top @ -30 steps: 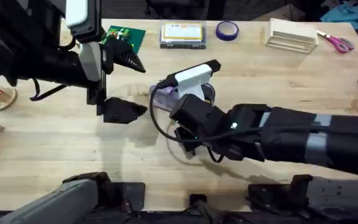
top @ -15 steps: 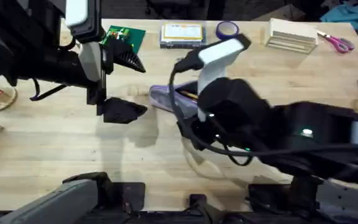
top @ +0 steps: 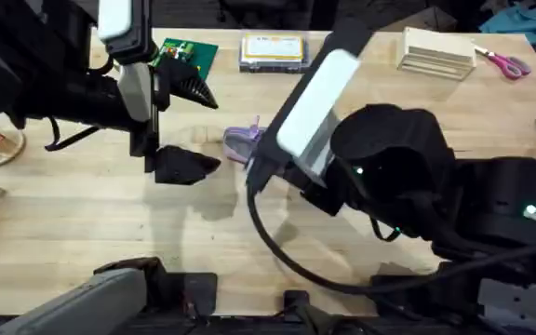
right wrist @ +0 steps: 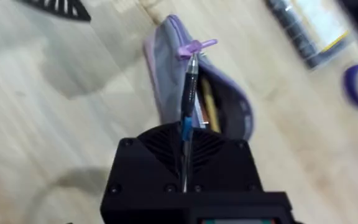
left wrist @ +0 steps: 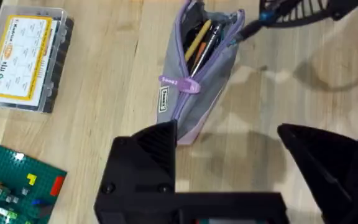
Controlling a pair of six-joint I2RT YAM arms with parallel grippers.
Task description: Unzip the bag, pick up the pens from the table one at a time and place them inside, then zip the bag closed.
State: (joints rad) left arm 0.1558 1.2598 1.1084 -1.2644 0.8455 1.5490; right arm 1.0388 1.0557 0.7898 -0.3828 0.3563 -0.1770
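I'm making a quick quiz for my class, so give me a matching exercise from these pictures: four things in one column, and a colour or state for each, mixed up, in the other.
Things:
1. bag
2. pen in the right gripper
3. clear box
4. left gripper

States:
A. carries a yellow label
B. open, holding nothing
C. unzipped, pens showing inside
D. dark and slim, pinched between black fingers, tip over the pouch

Pairs: 1-C, 2-D, 3-A, 4-B
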